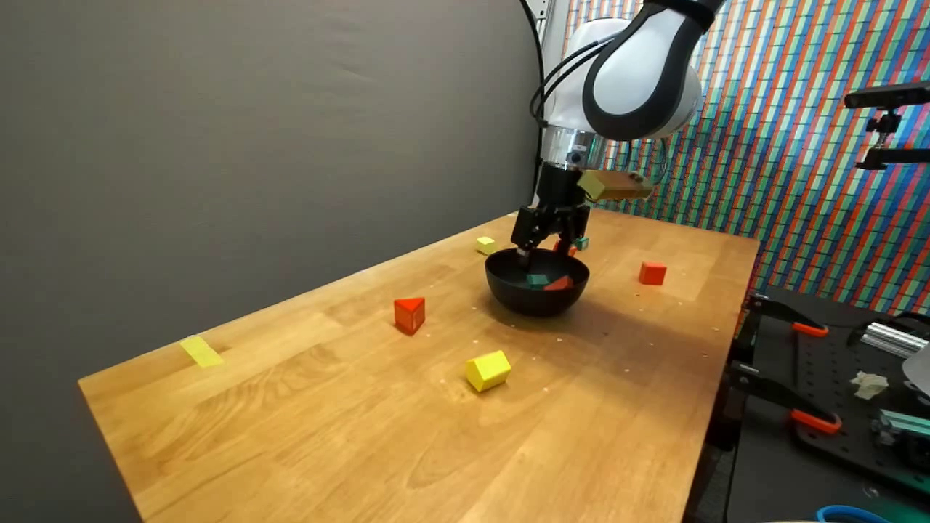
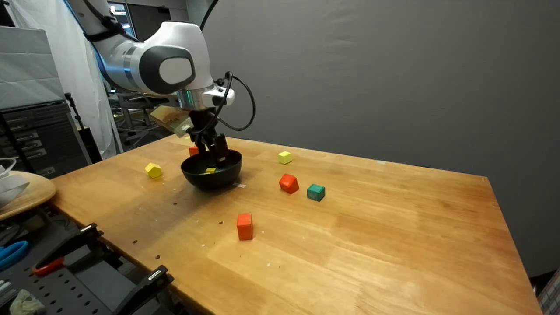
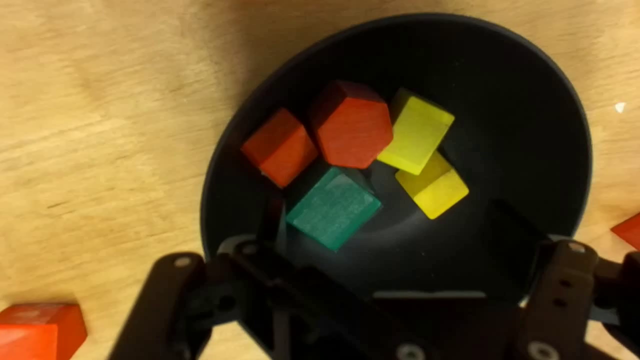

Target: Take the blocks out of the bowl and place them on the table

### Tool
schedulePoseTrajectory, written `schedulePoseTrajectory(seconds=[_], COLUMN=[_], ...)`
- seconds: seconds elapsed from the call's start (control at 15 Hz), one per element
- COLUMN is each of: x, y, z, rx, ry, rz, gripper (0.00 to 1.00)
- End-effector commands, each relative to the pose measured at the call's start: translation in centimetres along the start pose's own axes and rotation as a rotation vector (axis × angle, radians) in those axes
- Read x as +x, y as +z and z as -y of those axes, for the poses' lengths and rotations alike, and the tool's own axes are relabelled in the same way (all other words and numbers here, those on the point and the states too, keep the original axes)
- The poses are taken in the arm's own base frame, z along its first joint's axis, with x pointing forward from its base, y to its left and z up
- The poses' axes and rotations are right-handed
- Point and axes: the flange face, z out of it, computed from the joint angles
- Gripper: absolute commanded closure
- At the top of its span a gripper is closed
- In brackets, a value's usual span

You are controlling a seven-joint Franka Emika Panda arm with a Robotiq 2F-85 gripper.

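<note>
The black bowl (image 1: pixel 534 298) stands upright on the wood-grain table (image 1: pixel 349 407). In the wrist view it holds a small red block (image 3: pixel 280 148), a six-sided red block (image 3: pixel 354 131), two yellow blocks (image 3: pixel 417 134) (image 3: pixel 436 189) that overlap, and a green block (image 3: pixel 334 209). My gripper (image 3: pixel 392 220) points down into the bowl with its fingers wide apart and nothing between them. The green block lies beside the left finger. In both exterior views the gripper (image 1: pixel 543 254) (image 2: pixel 214 155) is over the bowl, its fingertips inside the rim.
Loose blocks lie around the bowl: a red wedge (image 1: pixel 409 316), yellow blocks (image 1: pixel 488 370) (image 2: pixel 285 157), red blocks (image 2: pixel 245 226) (image 2: pixel 288 183) and a green block (image 2: pixel 316 192). A flat pale-yellow scrap (image 1: pixel 202 351) lies near the table's end. Clamps (image 1: pixel 788 407) sit beside the table edge.
</note>
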Motion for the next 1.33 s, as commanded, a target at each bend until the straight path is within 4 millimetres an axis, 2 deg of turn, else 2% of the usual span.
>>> schedulePoseTrajectory(seconds=[0.0,0.33,0.4,0.53,0.6,0.93,1.07,1.27], x=[1.3,2.6,2.9,3.7,3.8,3.1,1.9,-1.3], y=[2.2,4.6,4.7,4.4,4.3,1.1,-1.0,-5.2], z=[-0.3,-0.8,-0.7,-0.5,-0.4,0.6,1.2,2.6], rx=[0.001,0.006,0.007,0.009,0.009,0.02,0.035,0.085], ry=[0.02,0.04,0.039,0.038,0.036,0.021,0.007,-0.016], rz=[0.032,0.053,0.051,0.039,0.037,0.03,0.043,0.052], gripper=[0.0,0.0,0.22,0.34,0.44,0.79,0.79,0.79])
